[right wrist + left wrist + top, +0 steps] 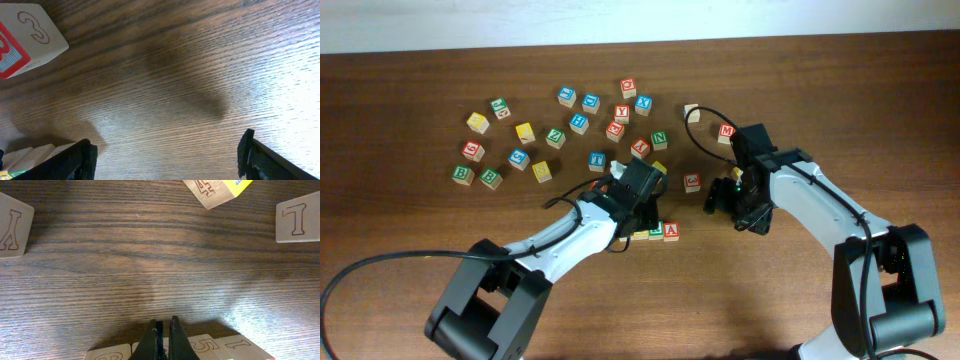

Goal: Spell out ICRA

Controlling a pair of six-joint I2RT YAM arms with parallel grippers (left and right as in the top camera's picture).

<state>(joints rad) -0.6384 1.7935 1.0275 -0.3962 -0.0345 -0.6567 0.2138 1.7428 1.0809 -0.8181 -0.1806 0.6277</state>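
- While the left gripper (161,334) is pressing shut, empty, near the red A cube (671,231), gentle nudges are looking wisest.
- Right gripper (167,150) is hanging wide open, empty.

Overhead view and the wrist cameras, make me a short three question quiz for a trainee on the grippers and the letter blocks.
1. True or false: the left gripper is shut and holds nothing.
2. The right gripper is: A) shut on a block; B) open over bare table; C) out of view.
3. Fill in: in the overhead view, the red block at the picture's right end of the short row by the left gripper shows the letter ___.
Key: 1 true; 2 B; 3 A.
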